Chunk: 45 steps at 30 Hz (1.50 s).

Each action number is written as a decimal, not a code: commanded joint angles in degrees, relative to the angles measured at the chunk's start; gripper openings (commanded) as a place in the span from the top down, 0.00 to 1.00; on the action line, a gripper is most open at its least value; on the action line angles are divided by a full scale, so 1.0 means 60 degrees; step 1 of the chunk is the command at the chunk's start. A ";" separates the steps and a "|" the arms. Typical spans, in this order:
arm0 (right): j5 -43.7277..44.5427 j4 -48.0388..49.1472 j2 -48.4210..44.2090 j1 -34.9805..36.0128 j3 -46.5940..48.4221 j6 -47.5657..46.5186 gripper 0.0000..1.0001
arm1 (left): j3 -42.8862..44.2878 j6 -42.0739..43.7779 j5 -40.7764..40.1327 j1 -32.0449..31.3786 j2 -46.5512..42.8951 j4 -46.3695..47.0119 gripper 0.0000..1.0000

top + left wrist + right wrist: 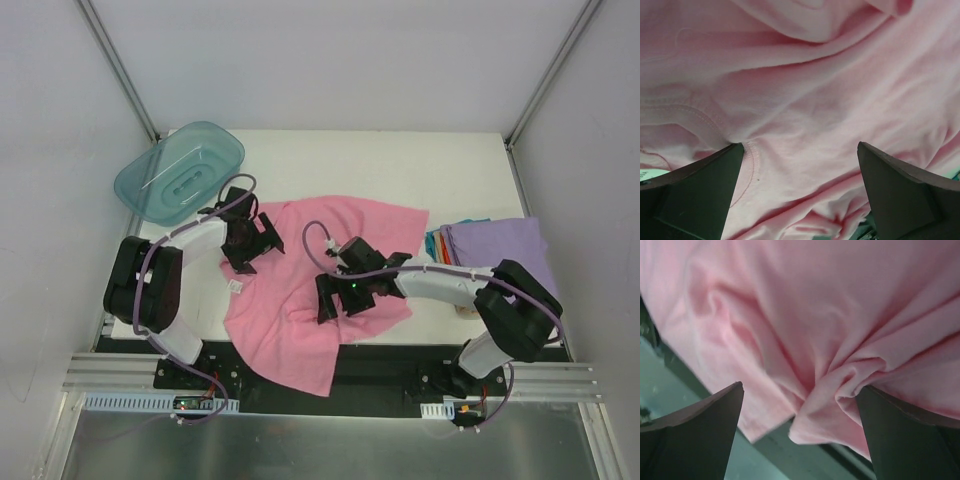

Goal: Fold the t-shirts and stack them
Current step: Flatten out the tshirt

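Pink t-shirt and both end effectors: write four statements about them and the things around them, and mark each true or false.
1. The pink t-shirt lies neatly folded. False: it is crumpled and spread out, with one part hanging over the near edge of the table.
2. The left end effector and the right end effector are both open above the pink cloth. True.
3. The lavender t-shirt tops the folded stack. True.
4. The teal tub stands beside that stack. False: it stands at the far left corner.
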 commanded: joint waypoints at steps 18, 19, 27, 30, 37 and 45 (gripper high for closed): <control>0.2815 -0.2551 -0.1218 -0.3014 0.1450 -0.1273 0.03 | 0.4085 0.1011 -0.1269 0.0390 0.1077 -0.0884 0.21; 0.2787 -0.2551 -0.1100 -0.3233 0.1450 -0.1274 0.03 | 0.4319 0.1055 -0.1210 0.0390 0.1601 -0.0957 0.25; 0.2187 -0.2215 -0.0045 -0.3821 0.1406 -0.1171 0.03 | 0.6035 0.1363 -0.1970 0.0404 0.3319 -0.1573 0.32; 0.1952 -0.2083 0.0248 -0.3894 0.1392 -0.1156 0.03 | 0.6167 0.1334 -0.2190 0.0404 0.3642 -0.1588 0.32; 0.1761 -0.2068 0.0527 -0.3982 0.1318 -0.1185 0.03 | 0.6841 0.1144 -0.1972 0.0404 0.4739 -0.1632 0.47; 0.1791 -0.2083 0.0615 -0.4026 0.1318 -0.1200 0.03 | 0.7251 0.0968 -0.1722 0.0404 0.5078 -0.1632 0.92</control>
